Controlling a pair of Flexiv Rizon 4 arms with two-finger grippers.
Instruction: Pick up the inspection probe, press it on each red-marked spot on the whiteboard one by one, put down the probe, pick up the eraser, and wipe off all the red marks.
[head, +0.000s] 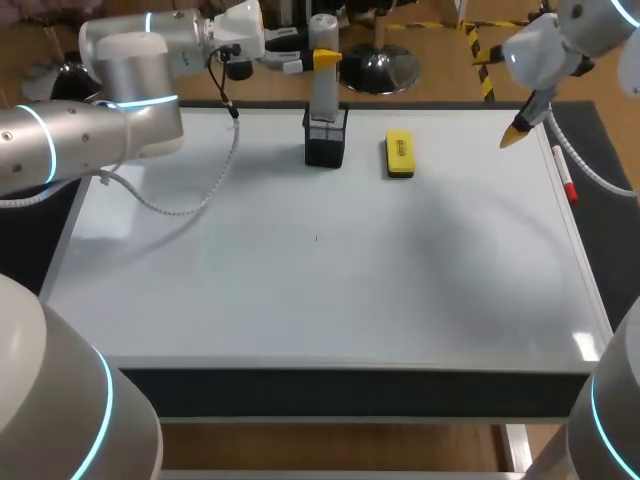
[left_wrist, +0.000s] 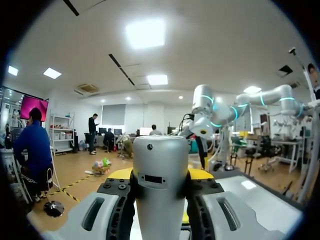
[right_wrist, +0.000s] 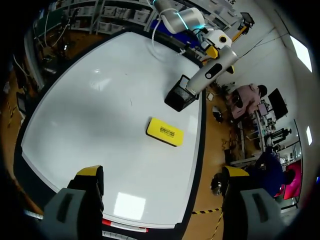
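Observation:
The grey inspection probe (head: 323, 95) stands upright in a black mesh holder (head: 325, 145) at the back of the whiteboard (head: 300, 280). My left gripper (head: 326, 58) is shut on the probe's upper part. In the left wrist view the probe (left_wrist: 160, 155) fills the gap between the yellow tips of the left gripper (left_wrist: 160, 176). The yellow eraser (head: 399, 155) lies flat just right of the holder. My right gripper (right_wrist: 162, 172) hangs open above the board's back right area, empty, with the eraser (right_wrist: 165, 132) and the probe (right_wrist: 215, 70) ahead of it.
A red marker pen (head: 567, 185) lies along the board's right edge. One tiny dark speck (head: 316, 237) shows near the middle of the white surface. A white cable (head: 200, 195) droops from my left arm over the back left of the board.

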